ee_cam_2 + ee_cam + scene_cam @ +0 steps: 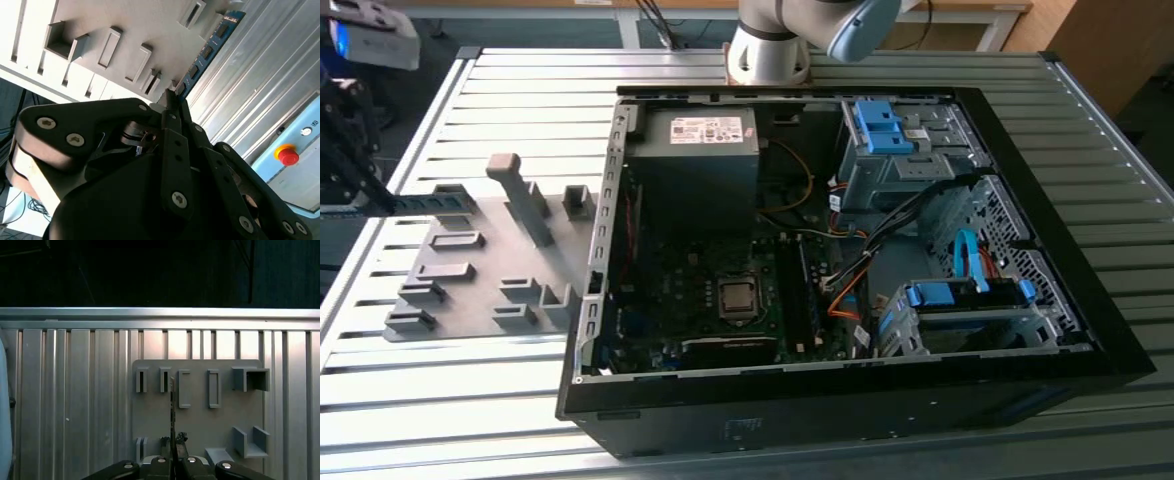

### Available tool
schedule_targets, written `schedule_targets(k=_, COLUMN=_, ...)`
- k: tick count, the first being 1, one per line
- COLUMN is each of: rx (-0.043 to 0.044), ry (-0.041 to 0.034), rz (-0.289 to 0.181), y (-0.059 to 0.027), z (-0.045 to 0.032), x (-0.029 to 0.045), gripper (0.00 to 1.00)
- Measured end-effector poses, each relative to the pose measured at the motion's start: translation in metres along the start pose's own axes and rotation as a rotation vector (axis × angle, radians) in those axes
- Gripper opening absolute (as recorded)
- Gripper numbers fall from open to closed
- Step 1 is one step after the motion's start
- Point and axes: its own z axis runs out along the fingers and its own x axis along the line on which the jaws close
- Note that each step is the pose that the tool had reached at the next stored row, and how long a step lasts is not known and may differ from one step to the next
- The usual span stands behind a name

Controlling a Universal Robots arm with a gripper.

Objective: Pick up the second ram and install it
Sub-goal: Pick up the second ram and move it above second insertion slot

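My gripper (172, 100) is shut on the second ram (210, 45), a thin dark stick with a blue-green edge that sticks out from the fingertips. In the first wrist view the ram (172, 410) shows edge-on as a thin line running from the gripper (174, 456) out over the grey fixture tray (200, 430). In the exterior view the dark gripper (354, 170) is at the far left edge, holding the ram (434, 200) level above the tray (480, 270). The open computer case (854, 400) lies to the exterior view's right of the tray, with its motherboard (720, 290) exposed.
The tray carries upright blocks and a tall post (520, 200). Everything rests on a ribbed metal table (454, 400). A pale box with a red stop button (287, 155) sits beyond the table. The case holds a power supply (700, 130), blue drive cages (947, 300) and loose cables.
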Motion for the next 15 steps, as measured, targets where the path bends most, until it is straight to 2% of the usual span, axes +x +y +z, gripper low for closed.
schedule_targets(k=15, rx=-0.0001, ry=0.0000, rz=0.000, y=0.0009, z=-0.0677, x=-0.0009, gripper=0.14)
